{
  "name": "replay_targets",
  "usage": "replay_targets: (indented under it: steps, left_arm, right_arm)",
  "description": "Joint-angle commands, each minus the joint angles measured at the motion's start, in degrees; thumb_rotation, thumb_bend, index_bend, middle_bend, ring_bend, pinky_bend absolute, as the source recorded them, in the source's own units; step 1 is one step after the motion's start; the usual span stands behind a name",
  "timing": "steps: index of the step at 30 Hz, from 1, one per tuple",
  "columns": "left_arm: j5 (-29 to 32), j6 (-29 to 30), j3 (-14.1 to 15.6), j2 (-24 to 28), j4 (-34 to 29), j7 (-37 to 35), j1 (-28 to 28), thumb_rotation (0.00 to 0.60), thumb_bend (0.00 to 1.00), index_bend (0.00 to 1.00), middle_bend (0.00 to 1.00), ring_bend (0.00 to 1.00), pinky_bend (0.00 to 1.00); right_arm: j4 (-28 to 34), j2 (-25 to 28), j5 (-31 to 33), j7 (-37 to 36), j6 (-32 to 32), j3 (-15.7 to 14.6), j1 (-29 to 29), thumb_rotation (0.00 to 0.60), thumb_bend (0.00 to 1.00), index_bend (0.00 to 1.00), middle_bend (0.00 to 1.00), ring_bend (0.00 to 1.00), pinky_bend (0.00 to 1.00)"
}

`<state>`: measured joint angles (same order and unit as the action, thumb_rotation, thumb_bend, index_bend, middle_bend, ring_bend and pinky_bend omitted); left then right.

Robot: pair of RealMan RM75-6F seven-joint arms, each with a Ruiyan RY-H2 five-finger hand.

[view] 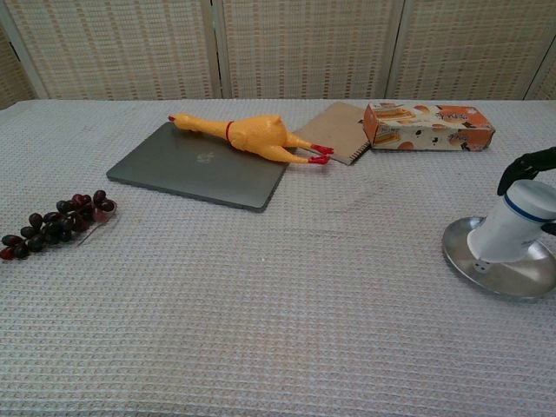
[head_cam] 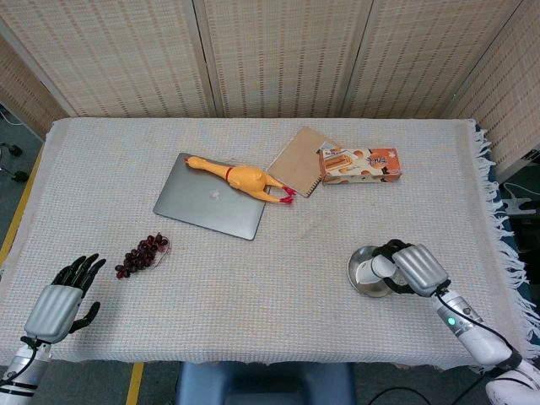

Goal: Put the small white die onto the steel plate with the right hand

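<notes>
At the right front corner of the surface [head_cam: 253, 287], my right robot hand [head_cam: 403, 268] hung directly over the steel plate [head_cam: 355, 275], its back turned up to the head camera and its fingers curled down toward the dish. From the chest camera, a white cup with a blue band, held in that hand, stood tilted over the plate's floor just inside the near-left rim.

The small white die itself could be seen in the chest view. It lay on the plate by the cup, not beneath my fingers or pinched between them.

The move ahead turned on where things lay: die by the cup's near edge, to the left of the hand, plate straight below the die, with no sideways gap to close. What remained, as I read it, was a release and a clean lift upward without dragging the die over the rim.

My left robot hand [head_cam: 61, 302] rested well apart at the opposite front corner, fingers spread and holding nothing, far from the plate and no part of this job.
</notes>
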<state>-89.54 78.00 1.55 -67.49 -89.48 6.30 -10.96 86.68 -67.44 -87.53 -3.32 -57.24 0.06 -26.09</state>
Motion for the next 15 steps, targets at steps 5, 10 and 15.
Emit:
replay_targets:
  steps: [5,10,15]
  left_arm:
    - [-0.1,0.2,0.0,0.2,0.1,-0.7,0.1,0.6,0.41,0.0,0.0,0.0,0.17]
    - [0.0,0.0,0.0,0.2,0.3,-0.7,0.0,0.6,0.41,0.0,0.0,0.0,0.17]
    - [0.0,-0.1,0.0,0.1,0.2,-0.5,-0.1,0.6,0.41,0.0,0.0,0.0,0.17]
  right_arm:
    - [-0.6,-2.3,1.7,2.9,2.3,0.0,-1.3,0.6,0.28,0.52,0.37,0.22,0.47]
    - [-1.4,-2.4,3.8,5.8,3.7,-0.3,-1.4,0.6,0.28,0.48,0.37,0.21,0.47]
    - [-3.5,-4.1,5.7,8.3,3.9,0.2,-1.5,0.6,0.28,0.47,0.37,0.21,0.47]
